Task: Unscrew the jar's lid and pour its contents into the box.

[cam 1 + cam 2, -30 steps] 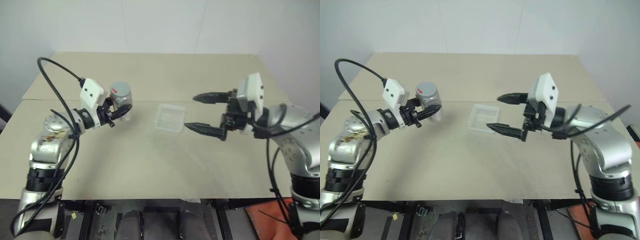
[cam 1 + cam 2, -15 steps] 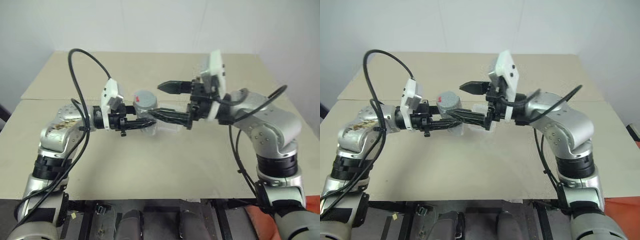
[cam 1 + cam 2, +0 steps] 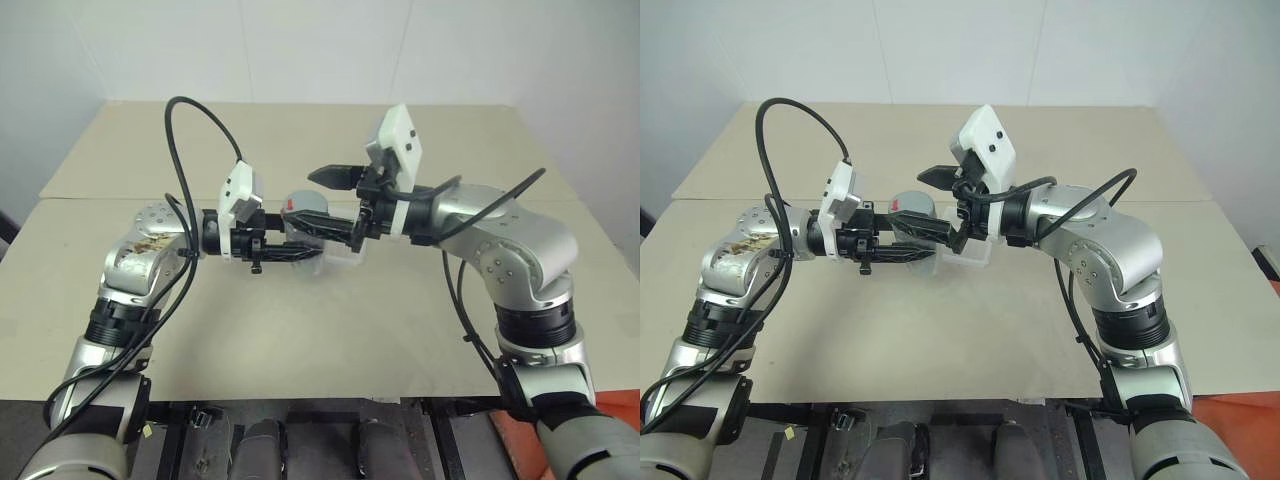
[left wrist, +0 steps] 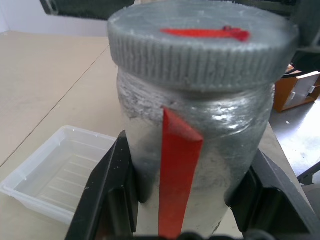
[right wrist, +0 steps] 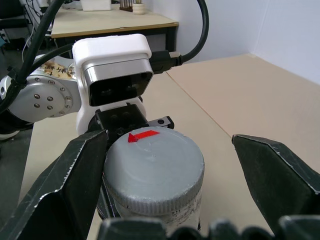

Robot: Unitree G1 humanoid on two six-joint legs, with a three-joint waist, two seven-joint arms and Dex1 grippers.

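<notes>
My left gripper (image 3: 298,246) is shut on the jar (image 4: 195,135), a silvery cylinder with a red stripe, and holds it upright above the table. The grey lid (image 5: 155,170), with a red mark on top, sits on the jar. My right gripper (image 5: 169,136) reaches in level from the right and stands open around the lid. One of its fingers (image 5: 65,200) is close against the lid's side, the other well apart. The clear plastic box (image 3: 968,259) lies on the table just beyond and below the jar, and the left wrist view shows the box (image 4: 55,177) beside the jar. The contents are hidden inside the jar.
The tan table (image 3: 330,330) has a seam running across it behind the arms, and a white wall stands at the back. An orange container (image 4: 300,85) sits on the floor past the table's edge.
Both arms swung inward to the middle. The left gripper carried the jar rightward to the box. The right gripper moved left until its open fingers straddled the lid.
</notes>
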